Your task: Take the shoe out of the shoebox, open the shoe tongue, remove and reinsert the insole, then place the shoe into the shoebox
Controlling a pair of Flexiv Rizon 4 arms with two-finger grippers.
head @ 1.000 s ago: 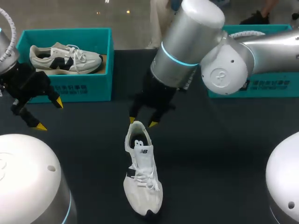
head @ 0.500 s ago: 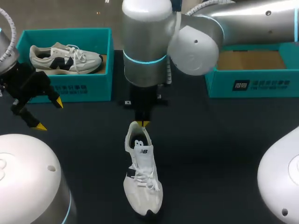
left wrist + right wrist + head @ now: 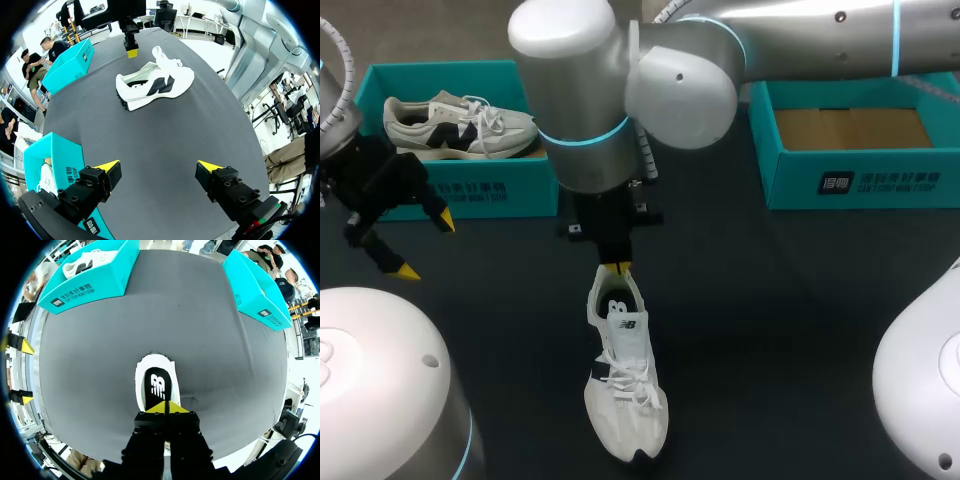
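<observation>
The right end effector [image 3: 616, 268], clenched empty, hangs at the heel of the shoe [image 3: 625, 380], whose long axis runs away beneath it.

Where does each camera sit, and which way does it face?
Head view: above and behind, looking down on the table; left gripper and right gripper show.
Left wrist view: on that wrist, looking across the table past open fingers to the white shoe.
Right wrist view: on that wrist, looking down past shut tips at the shoe's heel.
All three share the white shoe.
</observation>
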